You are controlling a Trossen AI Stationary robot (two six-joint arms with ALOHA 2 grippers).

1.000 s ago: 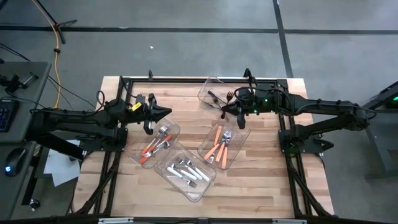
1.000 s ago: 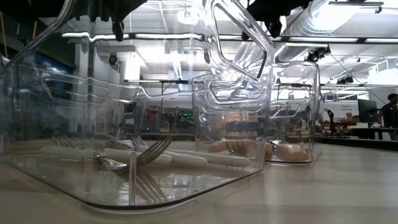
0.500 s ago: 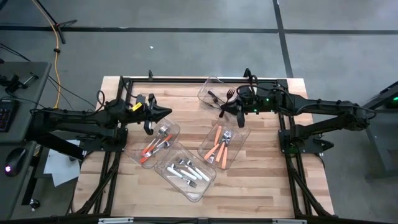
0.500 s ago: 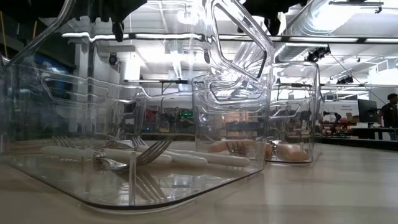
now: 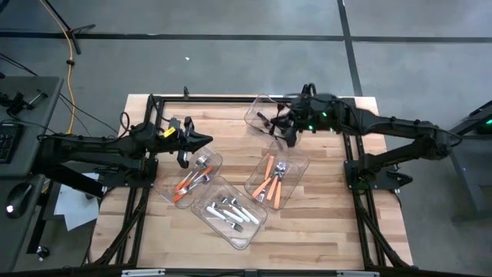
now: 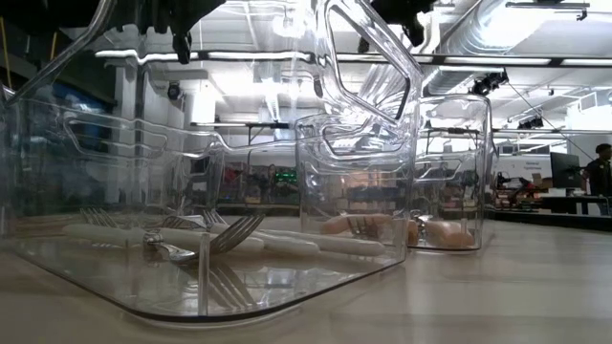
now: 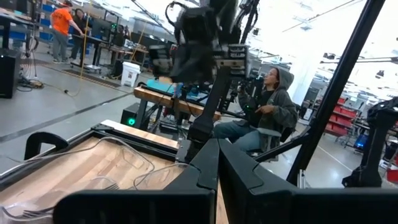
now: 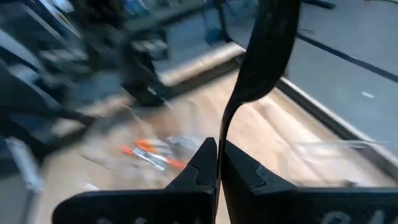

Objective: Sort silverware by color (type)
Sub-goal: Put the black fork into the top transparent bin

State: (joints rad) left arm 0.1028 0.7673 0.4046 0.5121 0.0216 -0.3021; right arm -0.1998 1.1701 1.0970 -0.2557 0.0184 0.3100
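Sorting was mid-carry: your right hand (image 8: pixel 216 163), clamped on a black fork (image 8: pixel 264 46), hung over the bin (image 5: pixel 263 114) at twelve o'clock. Next, you likely needed to drop it there. Left hand (image 5: pixel 201 141) waited, pinched empty.

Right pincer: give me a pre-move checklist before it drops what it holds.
1. Right pincer shut on the black utensil: ok.
2. Utensil's type: fork; its tines showed a moment ago.
3. Pincer over the far bin with black pieces: ok, at its right edge.
4. Left pincer shut and away, beside the mixed bin: ok.
5. Orange bin holds orange handles: ok.
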